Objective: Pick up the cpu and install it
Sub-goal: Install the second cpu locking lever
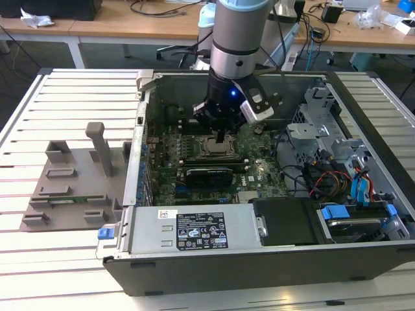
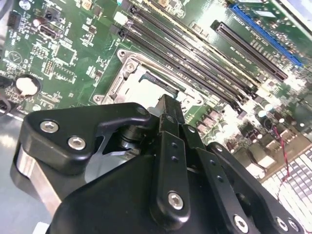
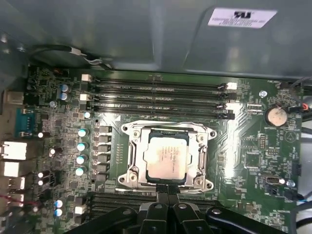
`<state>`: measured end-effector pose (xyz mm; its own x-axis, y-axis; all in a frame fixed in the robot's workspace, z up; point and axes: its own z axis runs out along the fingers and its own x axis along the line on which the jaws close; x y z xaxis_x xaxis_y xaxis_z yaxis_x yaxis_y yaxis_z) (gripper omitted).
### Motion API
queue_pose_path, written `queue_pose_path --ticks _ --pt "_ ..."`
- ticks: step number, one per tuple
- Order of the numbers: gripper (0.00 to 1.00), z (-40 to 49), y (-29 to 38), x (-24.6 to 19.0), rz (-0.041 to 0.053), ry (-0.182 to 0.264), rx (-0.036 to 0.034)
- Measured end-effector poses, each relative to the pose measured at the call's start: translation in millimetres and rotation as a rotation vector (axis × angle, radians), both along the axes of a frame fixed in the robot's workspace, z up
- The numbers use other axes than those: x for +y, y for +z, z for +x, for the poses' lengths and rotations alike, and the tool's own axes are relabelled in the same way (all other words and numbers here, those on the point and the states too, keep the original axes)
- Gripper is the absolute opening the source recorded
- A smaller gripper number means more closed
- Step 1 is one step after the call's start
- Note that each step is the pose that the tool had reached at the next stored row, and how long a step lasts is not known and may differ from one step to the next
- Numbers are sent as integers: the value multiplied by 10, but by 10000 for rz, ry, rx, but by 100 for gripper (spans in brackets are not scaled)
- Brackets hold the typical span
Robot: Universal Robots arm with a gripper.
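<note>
Cpu: the cpu lies flat inside the socket frame on the motherboard, a silvery square lid with a thin tan rim; nothing grips it.
Gripper: in the first wrist view the gripper hangs just past one edge of the socket, its two black fingers pressed together with no gap and nothing between them; in the exterior view the gripper points down at the socket.
Socket frame: bright metal, rectangular, with rounded corner lugs and screws, standing open around the chip.
Neighbours: four long black memory slots run along one side of the socket; a row of small blue-topped capacitors and dark square chokes line another; a round coin cell sits well apart from the socket.
Case: the open grey computer case lies on its side on a slatted white surface, its walls rising all round the board and hemming in the arm.
Obstacles: a silver-grey power supply with a white label along the near wall, metal drive cages and loose red and blue cables on the exterior view's right.
Fixture: a grey plastic slotted fixture plate with upright posts sits outside the case on the exterior view's left.
</note>
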<state>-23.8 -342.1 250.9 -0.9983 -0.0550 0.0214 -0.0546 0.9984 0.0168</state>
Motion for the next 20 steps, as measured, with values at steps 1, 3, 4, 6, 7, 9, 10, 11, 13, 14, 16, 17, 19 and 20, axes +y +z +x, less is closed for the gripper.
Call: queue_pose_path --ticks 1,3,4,6,7,9,10,11,13,14,16,17,19,20 --pt "11 0 31 4 -17 1 0" --pt "11 1 68 9 -51 1 0" --pt "11 1 102 14 -87 1 -1" --pt "11 3 165 24 -170 1 0" --pt "11 3 180 26 -191 0 0" --pt "11 4 222 33 -247 0 0" --pt "11 4 251 38 -288 0 0" --pt "11 4 270 41 -313 0 0" --pt "11 5 321 48 -368 1 0" --pt "11 5 351 52 -395 1 0" --pt "11 5 409 57 -438 0 0" --pt "11 5 440 59 -455 1 0" --pt "11 6 481 61 -477 2 -1" --pt "11 6 581 63 -521 1 -1"
